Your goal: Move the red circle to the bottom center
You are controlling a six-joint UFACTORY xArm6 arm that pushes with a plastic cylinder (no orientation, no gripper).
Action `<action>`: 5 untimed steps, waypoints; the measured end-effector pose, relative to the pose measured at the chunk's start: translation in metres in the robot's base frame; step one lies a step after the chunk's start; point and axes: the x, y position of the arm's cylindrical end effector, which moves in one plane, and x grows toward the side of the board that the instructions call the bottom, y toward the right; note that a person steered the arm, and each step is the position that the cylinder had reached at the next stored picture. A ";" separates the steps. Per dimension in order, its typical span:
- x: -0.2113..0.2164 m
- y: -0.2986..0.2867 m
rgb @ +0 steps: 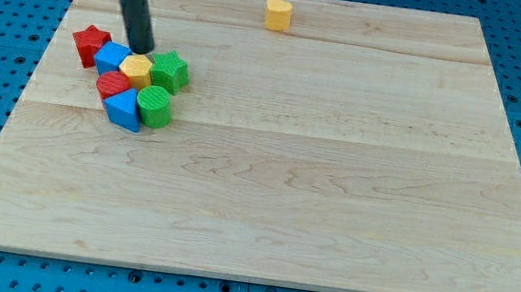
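Wooden surface (pixel 313 203); our tip (pixel 142 51) above block cluster; no jaws, nothing gripped. Approach step; next push red circle (pixel 111 84) down-right.

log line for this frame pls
tip at cluster's top edge, by yellow block | red circle in cluster, view's left | not yet moved

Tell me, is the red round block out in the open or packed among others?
Packed in: the red circle touches the yellow hexagon block and blue block.
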 end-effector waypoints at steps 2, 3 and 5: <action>-0.058 -0.067; -0.019 -0.067; 0.021 -0.042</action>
